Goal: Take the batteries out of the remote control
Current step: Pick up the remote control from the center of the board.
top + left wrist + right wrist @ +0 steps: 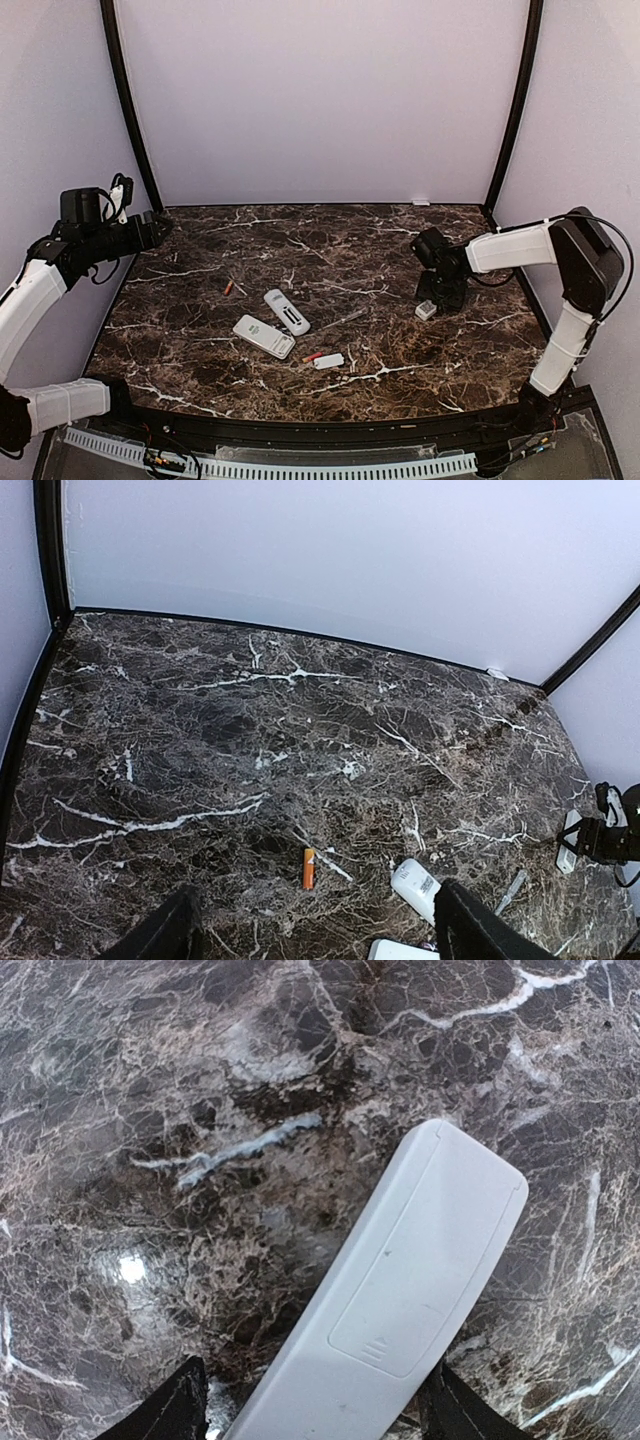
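Observation:
A white remote control (pixel 400 1290) lies back side up on the marble with its battery cover shut, and my right gripper (pixel 315 1410) straddles it, open. The left finger stands clear of the remote; the right finger sits at its edge. From above, this remote (pixel 427 310) pokes out under the right gripper (pixel 437 297) at the table's right. Two more white remotes (pixel 287 311) (pixel 264 336) lie in the middle. An orange battery (pixel 229 287) (pixel 309 868) lies left of them, and a red battery (pixel 312 357) sits nearer the front. My left gripper (pixel 320 935) hovers open and empty at the back left.
A small flat white cover (pixel 328 361) lies beside the red battery. A thin grey stick-like thing (pixel 345 320) lies right of the middle remotes. Walls and black posts (pixel 130 100) enclose the table on three sides.

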Robot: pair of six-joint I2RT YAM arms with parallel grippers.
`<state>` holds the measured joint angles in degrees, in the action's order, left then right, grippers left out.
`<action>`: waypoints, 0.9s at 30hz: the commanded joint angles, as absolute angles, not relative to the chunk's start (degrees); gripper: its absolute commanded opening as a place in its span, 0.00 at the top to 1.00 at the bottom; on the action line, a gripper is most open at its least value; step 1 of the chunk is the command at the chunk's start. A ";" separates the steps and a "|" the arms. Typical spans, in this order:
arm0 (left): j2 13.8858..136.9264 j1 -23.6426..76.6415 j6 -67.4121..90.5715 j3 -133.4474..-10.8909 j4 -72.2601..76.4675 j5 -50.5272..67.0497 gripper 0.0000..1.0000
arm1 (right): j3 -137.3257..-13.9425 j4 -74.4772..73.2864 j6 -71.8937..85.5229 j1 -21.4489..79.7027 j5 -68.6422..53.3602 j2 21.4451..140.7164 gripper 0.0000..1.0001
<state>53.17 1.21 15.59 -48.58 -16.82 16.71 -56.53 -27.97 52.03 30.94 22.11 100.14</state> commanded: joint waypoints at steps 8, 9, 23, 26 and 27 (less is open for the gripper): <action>52.68 0.92 15.11 -47.89 -16.28 17.21 0.21 | -58.28 -25.09 50.72 30.37 20.92 102.42 0.44; 52.63 0.89 14.94 -47.89 -16.37 17.26 0.21 | -58.04 -24.83 50.53 30.41 20.69 102.13 0.51; 54.96 7.25 13.26 -48.92 -16.66 20.67 0.29 | -48.72 -7.71 30.29 30.52 9.74 84.92 0.80; 57.21 12.23 15.04 -49.71 -17.16 21.13 0.30 | -48.69 -6.56 26.07 31.55 5.03 82.49 0.80; 57.61 13.01 16.59 -49.71 -16.62 22.25 0.30 | -48.74 -6.07 24.96 32.26 3.74 82.10 0.80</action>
